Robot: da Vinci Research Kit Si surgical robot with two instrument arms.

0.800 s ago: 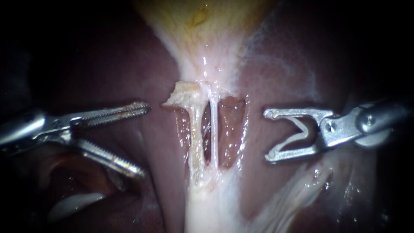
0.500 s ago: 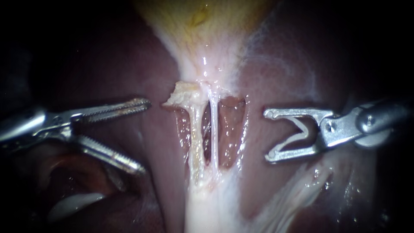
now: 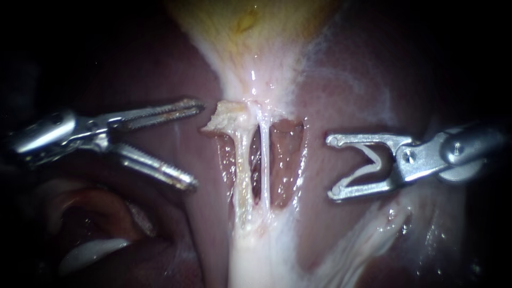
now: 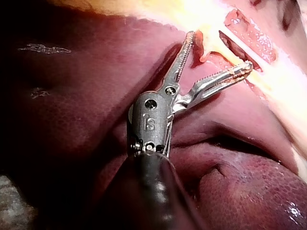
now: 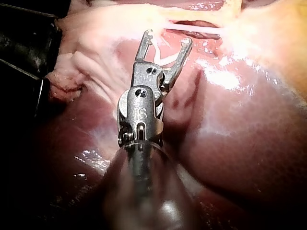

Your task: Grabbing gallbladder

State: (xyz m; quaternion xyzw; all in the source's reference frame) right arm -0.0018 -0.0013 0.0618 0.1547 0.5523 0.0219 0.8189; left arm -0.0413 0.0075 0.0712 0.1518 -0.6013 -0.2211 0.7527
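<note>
The yellowish gallbladder (image 3: 250,26) hangs at the top centre and narrows into a pale neck (image 3: 256,85). From the neck a thicker tube (image 3: 242,170) and a thin tube (image 3: 264,165) run down across the dark red liver (image 3: 160,64). My left instrument (image 3: 196,145) has long toothed jaws that stand open and hold nothing. Its upper jaw ends just left of a ragged tissue flap (image 3: 221,120). In the left wrist view this instrument (image 4: 219,50) has the flap (image 4: 208,43) just ahead of its jaws. My right instrument (image 3: 332,167) (image 5: 168,38) hovers open over the liver, right of the tubes.
A broad white tissue band (image 3: 250,261) continues below the tubes. Glistening pale strands (image 3: 368,234) lie under my right instrument. A pale curved fold (image 3: 90,250) sits in a dark hollow at the lower left. Liver lobes (image 4: 249,191) bulge beside the left shaft.
My left instrument has moved up and to the right, toward the flap and the tubes, with its jaws still open. The right instrument and the tissue have not moved.
</note>
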